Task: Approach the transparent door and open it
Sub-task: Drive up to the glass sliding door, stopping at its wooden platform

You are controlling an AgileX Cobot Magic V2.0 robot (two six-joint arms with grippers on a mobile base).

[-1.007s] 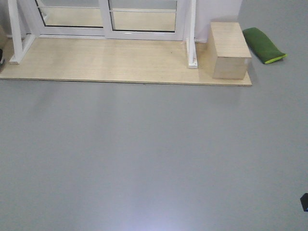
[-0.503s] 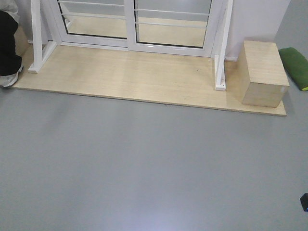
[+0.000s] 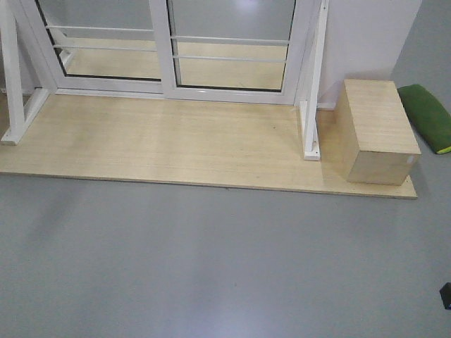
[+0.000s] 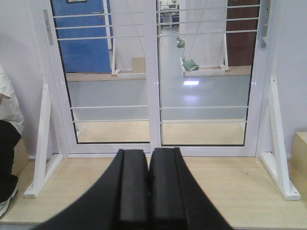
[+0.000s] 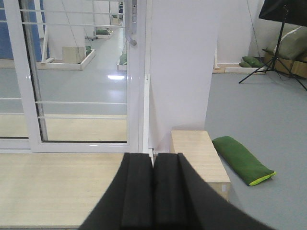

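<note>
Low in the middle of the left wrist view, the left end effector (image 4: 148,191): two black fingers pressed together, pinching nothing. In the right wrist view, the right end effector (image 5: 153,191) in the same state, fingers closed with only a thin seam between, nothing held.

Far ahead, well apart from both end effectors, the transparent door (image 4: 206,72): the right one of two glass panels in a white frame. Thin white horizontal bars across its glass, some high and some low. High on its right stile, a curved grey handle (image 5: 132,24). Standing against the right post of the frame. Just to its left, meeting it at the middle stile, a second glass panel (image 4: 110,72).

Whole frame upright on the far part of a pale wooden platform (image 3: 176,148). At the right end, a white triangular brace (image 3: 309,141), and a similar one at the left end. Just right of the right brace, on the platform, a wooden box (image 3: 373,134). Further right, on the grey floor (image 3: 211,260), a green cushion (image 3: 426,116). Behind the box, a plain white wall panel (image 5: 182,72).

At the left edge of the left wrist view, part of a person (image 4: 7,139) in white shirt and dark trousers, near the left brace. Far behind the glass, a blue door (image 4: 79,38).
</note>
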